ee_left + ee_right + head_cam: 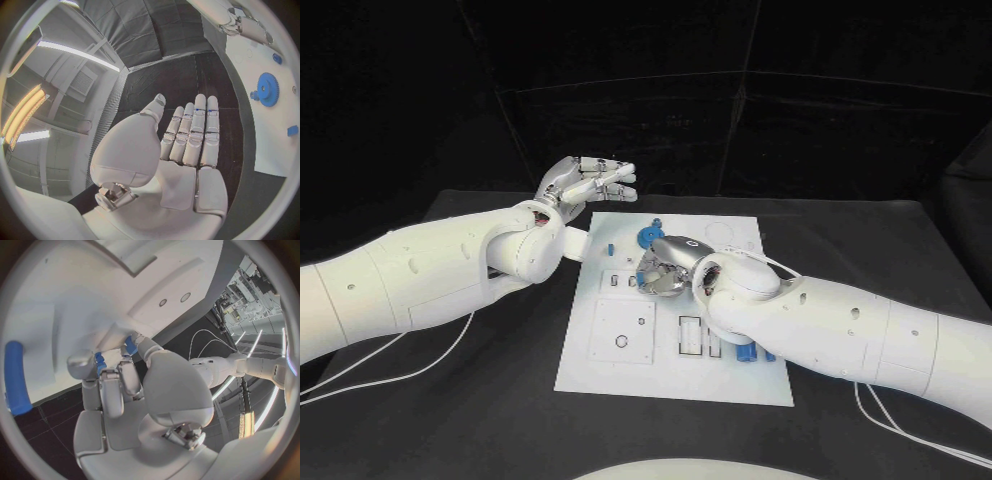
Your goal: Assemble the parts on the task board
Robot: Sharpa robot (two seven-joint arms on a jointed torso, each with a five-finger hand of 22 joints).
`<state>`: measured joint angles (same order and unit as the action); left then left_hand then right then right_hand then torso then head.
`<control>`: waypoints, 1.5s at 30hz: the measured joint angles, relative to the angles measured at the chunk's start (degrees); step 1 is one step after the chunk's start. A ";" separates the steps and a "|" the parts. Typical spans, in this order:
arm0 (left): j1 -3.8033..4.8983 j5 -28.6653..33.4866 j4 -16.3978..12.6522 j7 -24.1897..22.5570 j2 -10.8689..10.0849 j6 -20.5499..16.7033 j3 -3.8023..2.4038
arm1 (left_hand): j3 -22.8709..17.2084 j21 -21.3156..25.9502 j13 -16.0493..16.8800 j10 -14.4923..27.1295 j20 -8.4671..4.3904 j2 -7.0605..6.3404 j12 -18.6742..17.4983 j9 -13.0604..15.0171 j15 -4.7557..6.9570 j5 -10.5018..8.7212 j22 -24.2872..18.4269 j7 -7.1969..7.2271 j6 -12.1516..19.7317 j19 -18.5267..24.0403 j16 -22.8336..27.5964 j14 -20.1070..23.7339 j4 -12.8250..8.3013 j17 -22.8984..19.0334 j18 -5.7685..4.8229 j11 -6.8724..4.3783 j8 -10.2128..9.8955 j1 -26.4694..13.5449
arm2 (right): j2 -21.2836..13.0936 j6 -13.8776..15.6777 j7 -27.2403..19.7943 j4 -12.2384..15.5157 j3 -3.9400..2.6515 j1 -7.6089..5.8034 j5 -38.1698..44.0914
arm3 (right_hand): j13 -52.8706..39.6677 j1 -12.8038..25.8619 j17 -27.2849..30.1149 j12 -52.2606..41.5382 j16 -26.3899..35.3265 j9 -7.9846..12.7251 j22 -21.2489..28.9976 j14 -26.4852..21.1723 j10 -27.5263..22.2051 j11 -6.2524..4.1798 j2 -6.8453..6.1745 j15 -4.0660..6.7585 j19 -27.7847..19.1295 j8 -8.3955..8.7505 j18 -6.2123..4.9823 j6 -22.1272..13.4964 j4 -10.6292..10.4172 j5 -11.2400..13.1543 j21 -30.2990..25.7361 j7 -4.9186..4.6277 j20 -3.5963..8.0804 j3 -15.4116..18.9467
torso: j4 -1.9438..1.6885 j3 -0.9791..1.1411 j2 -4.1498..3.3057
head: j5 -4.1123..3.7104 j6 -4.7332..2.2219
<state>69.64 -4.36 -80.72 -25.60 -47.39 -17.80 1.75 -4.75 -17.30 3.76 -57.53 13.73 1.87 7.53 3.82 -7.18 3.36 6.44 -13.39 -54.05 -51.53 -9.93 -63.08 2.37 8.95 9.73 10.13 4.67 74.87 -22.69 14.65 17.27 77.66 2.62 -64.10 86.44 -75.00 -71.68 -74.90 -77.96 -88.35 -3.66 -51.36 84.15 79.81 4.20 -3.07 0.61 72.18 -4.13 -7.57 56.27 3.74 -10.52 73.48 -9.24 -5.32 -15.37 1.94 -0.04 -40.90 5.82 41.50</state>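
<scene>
The head view is evenly and fairly brightly lit from above, against a dark backdrop by which little light is returned. The task board is rendered bright white, and soft shadows are cast on it beneath the right hand. Small highlights are seen on the left hand, toward 11 o'clock. Both wrist views are strongly bent by fisheye distortion, with straight edges curved near the rim. Glare from long ceiling light strips is seen at 9 o'clock in the left wrist view and at 3 o'clock in the right wrist view. Nearby surfaces there are slightly soft.
</scene>
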 measured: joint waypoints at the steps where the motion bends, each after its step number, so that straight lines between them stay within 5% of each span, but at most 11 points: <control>1: 0.00 0.00 0.01 0.00 0.00 0.00 0.00 | 0.00 0.00 0.00 0.00 0.00 0.00 0.00 0.00 0.00 0.00 0.00 0.00 0.00 0.00 0.00 0.00 0.00 0.00 0.00 0.00 0.00 0.00 | 0.01 0.01 0.03 -0.01 0.00 0.00 0.01 | 0.00 0.19 0.00 0.30 0.00 0.00 0.09 0.00 -0.10 0.10 -0.19 0.00 -0.13 0.16 0.00 -0.35 -0.10 0.00 -0.16 -0.04 -0.13 0.20 | 0.00 0.00 0.00 | 0.00 0.00; 18: 0.00 -0.07 0.37 0.28 0.08 0.06 0.00 | -0.17 0.00 0.00 -0.23 -0.22 0.00 0.00 0.00 0.10 0.00 -0.04 0.33 -0.33 -0.84 0.00 -0.93 -0.17 0.31 0.00 -0.23 0.00 0.00 | -1.74 4.95 -0.79 2.25 0.17 0.38 0.01 | 5.01 2.17 0.00 4.41 0.00 -0.16 0.68 -0.20 -4.49 1.23 -2.82 -1.03 -0.19 -0.49 0.00 -7.25 -2.85 -0.36 -0.51 -1.14 -1.04 7.28 | 0.02 0.03 0.02 | 0.14 0.01; 22: -0.01 -1.00 0.63 1.01 -0.25 0.11 0.01 | -0.01 -2.05 0.46 -4.28 -1.95 0.38 0.99 0.13 1.94 0.00 0.68 1.59 -2.96 -5.15 -2.35 -6.71 -0.33 2.32 0.00 -1.55 0.51 -1.10 | -5.27 8.63 -4.68 5.77 0.13 0.29 -0.79 | 5.03 1.64 0.00 4.41 0.00 -0.19 1.09 -0.20 -4.49 1.23 -3.01 -1.03 -0.51 -0.81 0.00 -7.88 -3.12 -0.68 -0.77 -1.33 -1.37 8.18 | 0.05 0.04 0.10 | 0.40 -0.09; 26: -0.01 -3.87 1.16 2.80 -0.94 0.70 0.01 | 0.32 -6.38 1.90 -11.71 -5.21 0.19 3.42 0.61 5.30 0.00 2.67 4.06 -6.57 -12.53 -8.00 -16.67 0.00 6.66 -0.01 -4.62 1.64 -2.52 | -10.48 9.82 -10.95 9.08 0.14 -1.48 -4.59 | 6.44 0.15 -0.05 5.33 1.32 -0.51 5.55 -0.20 -5.78 1.01 -1.52 -1.03 -2.81 -2.35 0.01 -7.52 -3.32 -0.93 -3.16 -0.97 -1.49 8.41 | 0.07 0.08 0.28 | 0.44 -0.40; 28: 0.00 -6.33 1.28 4.43 -1.41 1.28 0.00 | 0.90 -10.17 3.39 -16.53 -7.59 -0.38 5.34 1.03 7.57 0.00 4.57 5.96 -8.70 -18.02 -15.23 -20.43 0.59 12.48 -0.02 -6.75 2.35 -3.52 | -13.31 9.72 -13.99 10.66 0.09 -2.73 -7.91 | 8.35 -0.65 -0.04 6.96 2.68 -0.60 9.50 -0.20 -7.48 0.75 -1.19 -1.03 -4.93 -3.24 -0.28 -7.05 -2.94 -1.94 -5.38 -0.50 -1.28 8.80 | 0.12 0.12 0.43 | 0.50 -0.43; 31: 0.09 -10.82 1.29 7.80 -1.92 2.52 0.01 | 1.92 -15.69 6.63 -20.20 -9.97 -0.78 7.87 1.79 9.25 0.00 7.84 7.08 -10.77 -22.05 -43.35 -20.88 2.11 39.61 -0.02 -8.65 2.67 -5.17 | -17.03 9.19 -17.16 12.46 0.07 -4.28 -12.73 | 9.44 -0.78 -0.04 7.72 3.49 -0.59 11.66 -0.20 -8.08 0.51 -1.05 -1.03 -5.84 -3.85 -0.92 -7.05 -2.97 -2.33 -6.77 -0.50 -1.12 9.15 | 0.23 0.21 0.80 | 0.58 -0.43; 33: 0.39 -15.20 1.15 11.46 -2.06 4.08 0.00 | 3.12 -19.82 9.55 -21.39 -10.27 -1.18 10.48 2.51 10.26 0.00 11.08 7.78 -11.48 -23.40 -56.05 -20.88 3.31 52.52 -0.03 -9.11 3.34 -6.28 | -19.59 8.69 -18.93 13.41 0.06 -5.31 -16.17 | 9.57 -1.08 -0.04 7.72 3.50 -0.59 11.99 -0.20 -8.08 0.51 -0.75 -1.03 -5.84 -4.10 -0.92 -7.05 -2.98 -2.40 -6.81 -0.50 -1.12 9.15 | 0.31 0.29 1.08 | 0.60 -0.30; 36: 0.78 -22.56 0.69 18.07 -2.03 7.03 -0.04 | 5.68 -31.44 15.50 -22.13 -10.98 -0.82 16.43 4.17 10.99 0.17 24.16 8.58 -12.27 -25.79 -67.99 -20.95 6.06 64.34 -0.95 -9.65 5.20 -8.52 | -22.54 8.06 -20.65 14.08 0.02 -6.66 -20.39 | 9.59 -1.15 -0.04 7.72 3.49 -0.59 12.15 -0.20 -8.08 0.51 -0.69 -1.03 -5.84 -4.19 -0.92 -6.85 -2.98 -2.57 -7.10 -0.30 -1.12 9.15 | 0.48 0.40 1.45 | 0.72 -0.12; 38: 0.93 -26.99 0.46 22.37 -1.82 9.01 -0.04 | 7.14 -40.73 21.61 -21.96 -11.40 -0.68 22.67 5.71 11.31 0.17 35.87 9.17 -12.80 -27.95 -73.58 -20.88 7.79 65.72 -2.29 -10.00 7.14 -9.12 | -23.87 7.75 -21.30 14.19 0.02 -7.29 -22.44 | 9.59 -1.39 -0.04 7.72 3.78 -0.59 12.21 -0.20 -8.08 0.51 -0.45 -1.03 -5.84 -4.66 -0.92 -6.84 -2.82 -2.94 -7.10 -0.30 -1.12 9.31 | 0.56 0.48 1.66 | 0.79 -0.03; 41: 1.25 -33.98 0.21 29.81 -1.20 12.62 -0.03 | 10.12 -53.03 38.11 -20.91 -12.03 -0.28 38.81 9.01 11.70 0.17 51.96 10.46 -11.61 -30.94 -78.76 -21.08 10.76 66.01 -4.28 -11.05 10.91 -10.22 | -25.62 7.39 -22.04 14.09 0.02 -8.14 -25.19 | 9.59 -1.39 -0.03 7.72 3.81 -0.59 12.21 -0.20 -8.08 0.51 -0.45 -1.03 -5.84 -4.68 -0.91 -6.84 -2.97 -2.95 -7.10 -0.30 -1.12 9.46 | 0.69 0.62 1.94 | 0.85 0.05; 45: 1.68 -41.93 0.12 38.64 -0.11 17.12 -0.03 | 12.99 -60.53 51.11 -20.24 -12.39 0.23 51.45 14.25 11.91 -0.21 62.71 10.74 -9.41 -32.25 -79.89 -20.89 13.13 66.00 -5.48 -11.34 16.58 -10.06 | -26.90 7.04 -22.50 13.54 0.02 -8.63 -27.56 | 9.62 -1.39 -0.03 7.72 3.81 -0.58 12.29 -0.20 -8.08 0.51 -0.45 -1.02 -5.84 -4.97 -0.91 -6.82 -2.97 -3.21 -7.10 -0.27 -1.12 9.46 | 0.81 0.74 2.22 | 0.89 0.10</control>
<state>71.32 -46.29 -80.61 13.04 -47.50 -0.68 1.71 8.24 -77.83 54.87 -77.78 1.34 2.10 58.98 18.07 4.72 3.15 69.15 -2.65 -63.46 -83.79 -89.83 -83.96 15.50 74.95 4.25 -1.21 21.25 64.80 -49.58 21.69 -5.22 91.20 2.64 -72.73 58.88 -65.39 -73.07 -74.93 -70.24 -84.54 -4.24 -39.07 83.95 71.73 4.70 -3.52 -0.41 66.34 -9.10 -8.48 49.45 0.77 -13.73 66.38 -9.51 -6.44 -5.92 2.75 0.70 -38.68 6.71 41.61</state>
